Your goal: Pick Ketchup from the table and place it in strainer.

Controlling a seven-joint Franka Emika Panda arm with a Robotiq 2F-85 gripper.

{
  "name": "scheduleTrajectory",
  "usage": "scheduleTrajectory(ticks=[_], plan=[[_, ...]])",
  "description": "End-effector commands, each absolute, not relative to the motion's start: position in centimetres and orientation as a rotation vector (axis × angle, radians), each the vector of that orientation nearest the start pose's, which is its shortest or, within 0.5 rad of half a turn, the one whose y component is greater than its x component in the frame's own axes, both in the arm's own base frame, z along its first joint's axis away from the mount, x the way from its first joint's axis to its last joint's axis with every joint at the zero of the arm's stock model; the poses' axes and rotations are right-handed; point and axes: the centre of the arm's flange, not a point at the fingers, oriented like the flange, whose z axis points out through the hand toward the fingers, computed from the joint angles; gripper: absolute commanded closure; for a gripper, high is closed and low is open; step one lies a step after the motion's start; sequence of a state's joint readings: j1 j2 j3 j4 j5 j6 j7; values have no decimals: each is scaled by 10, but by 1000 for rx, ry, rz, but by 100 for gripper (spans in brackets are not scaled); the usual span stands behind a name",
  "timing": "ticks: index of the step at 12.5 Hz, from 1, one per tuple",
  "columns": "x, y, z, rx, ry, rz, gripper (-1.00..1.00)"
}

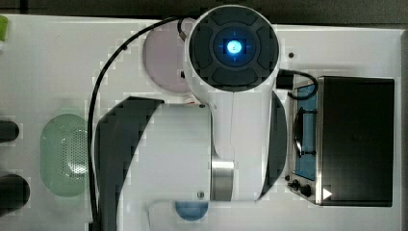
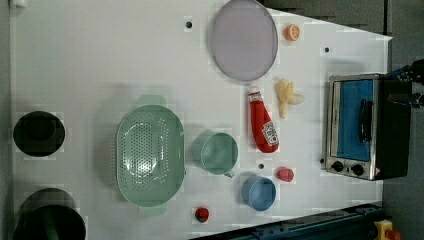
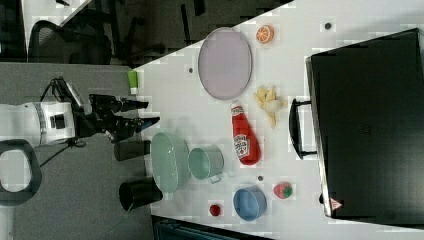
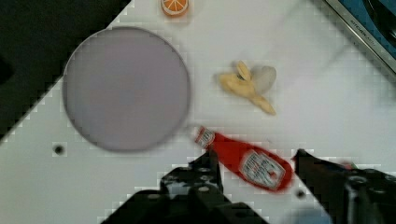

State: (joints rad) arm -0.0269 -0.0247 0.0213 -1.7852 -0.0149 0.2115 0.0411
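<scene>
Ketchup, the slim red plastic bottle with a white cap and a white label (image 2: 263,127), lies flat on the white table (image 2: 100,60), untouched, so nothing of the task is done yet. Going across the left view from its left edge: the pale green oval plastic strainer with a perforated bottom (image 2: 150,155) sits empty towards the table's left edge, then comes the round green mug with a handle (image 2: 218,153) just beside it, then the bottle, well apart from the strainer with the mug between them, its cap pointing at the round lilac plate (image 2: 243,39) near the far edge. Right of the bottle lie the pale yellow peeled banana pieces (image 2: 287,96), and the silver toaster oven with a blue door (image 2: 356,126) stands by the table's right edge.

In the wrist view the black fingers (image 4: 208,164) stand wide apart and hold nothing, and the gripper (image 4: 254,165) hangs above the bottle, which lies between them. In my judgement all the work is left: descend, close on the bottle's body, lift it, carry it over the mug and let it go into the strainer
</scene>
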Motion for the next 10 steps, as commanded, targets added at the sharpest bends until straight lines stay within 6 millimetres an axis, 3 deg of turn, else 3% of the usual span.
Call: scheduleTrajectory(ticks=[1, 3, 7, 10], plan=[[471, -13, 607, -2869, 1294, 64, -59], [474, -13, 597, -2875, 1294, 95, -99], [491, -7, 545, -2908, 1270, 205, -100], [511, 1, 504, -2980, 1042, 173, -100]])
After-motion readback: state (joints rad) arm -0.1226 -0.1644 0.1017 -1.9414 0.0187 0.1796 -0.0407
